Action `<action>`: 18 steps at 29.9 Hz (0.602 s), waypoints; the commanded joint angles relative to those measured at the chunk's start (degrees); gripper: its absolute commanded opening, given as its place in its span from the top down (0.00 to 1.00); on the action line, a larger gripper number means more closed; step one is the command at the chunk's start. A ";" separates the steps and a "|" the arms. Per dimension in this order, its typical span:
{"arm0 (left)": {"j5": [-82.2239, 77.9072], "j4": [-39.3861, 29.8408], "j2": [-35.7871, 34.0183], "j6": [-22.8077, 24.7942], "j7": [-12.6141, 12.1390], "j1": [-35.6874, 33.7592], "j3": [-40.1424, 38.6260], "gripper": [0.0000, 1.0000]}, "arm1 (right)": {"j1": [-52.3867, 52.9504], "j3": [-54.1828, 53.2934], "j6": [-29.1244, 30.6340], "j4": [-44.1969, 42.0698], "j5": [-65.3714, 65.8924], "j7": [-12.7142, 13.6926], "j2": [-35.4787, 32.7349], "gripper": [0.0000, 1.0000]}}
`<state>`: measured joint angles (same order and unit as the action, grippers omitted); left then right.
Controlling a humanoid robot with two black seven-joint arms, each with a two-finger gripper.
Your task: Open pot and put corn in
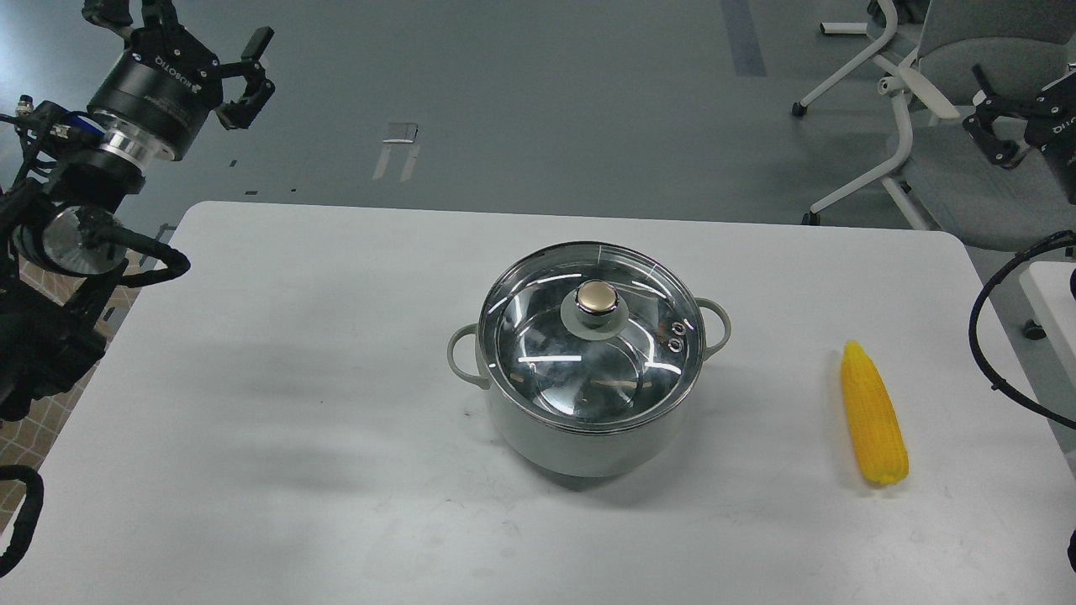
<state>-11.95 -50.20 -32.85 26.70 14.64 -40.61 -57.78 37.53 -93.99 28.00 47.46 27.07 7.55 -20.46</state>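
The pot (588, 437), pale grey-green with two loop handles, stands at the table's middle. Its glass lid (546, 353) with a brass-coloured knob (596, 300) sits shut on it. The yellow corn (874, 416) lies on the table to the pot's right, tip pointing away from me. My left gripper (181, 25) hangs open and empty high at the far left, beyond the table's back edge. My right gripper (1046, 76) is at the right edge, mostly cut off. Its one visible finger (990, 126) is splayed outward, with nothing in it.
The white table (294, 420) carries only the pot and the corn. A grey office chair (950, 101) stands behind the table's back right corner, close to my right gripper. Black cables (988, 336) loop beside the table's right edge.
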 commanded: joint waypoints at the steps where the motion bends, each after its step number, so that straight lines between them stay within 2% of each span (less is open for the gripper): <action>1: -0.09 -0.07 0.07 0.02 0.12 0.09 -0.14 0.02 | 0.26 0.04 0.00 0.00 0.00 0.01 0.16 0.00; 11: -0.09 0.19 -0.37 -0.59 0.12 0.18 -0.05 0.02 | 0.17 -0.05 0.00 -0.53 -0.53 0.10 0.33 0.00; 14: -0.44 -0.95 -0.98 1.25 0.21 0.35 0.04 0.02 | -0.09 -0.14 0.00 0.09 -0.70 0.10 0.42 0.00; 18: -2.45 -3.75 -4.57 1.30 0.13 0.53 1.09 0.03 | -0.09 -0.31 0.00 1.84 -0.70 0.01 0.51 0.00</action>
<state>-12.76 -51.65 -34.90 27.85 14.80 -40.20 -57.44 37.47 -94.18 28.00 48.04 26.38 7.64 -20.03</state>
